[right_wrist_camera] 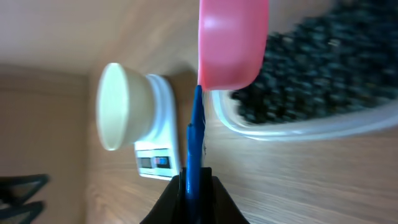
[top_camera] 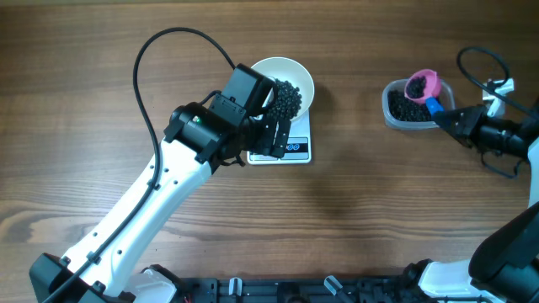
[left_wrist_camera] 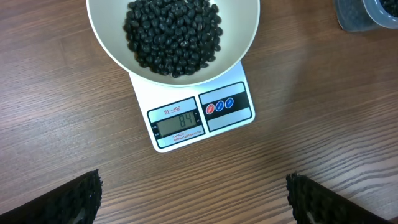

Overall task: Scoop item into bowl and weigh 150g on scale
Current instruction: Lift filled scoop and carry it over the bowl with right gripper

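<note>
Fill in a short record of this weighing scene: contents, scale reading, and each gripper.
bowl: white, on the scale, holding black beans
display: reads 84
left gripper: open, over the table in front of the scale
right gripper: shut on the handle of the pink scoop
pink scoop: holds beans, over the clear tub

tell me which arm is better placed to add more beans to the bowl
Right. The right gripper is shut on the handle of the pink scoop, which sits loaded at the tub. The left gripper hangs open and empty near the scale, which reads 84.
</note>
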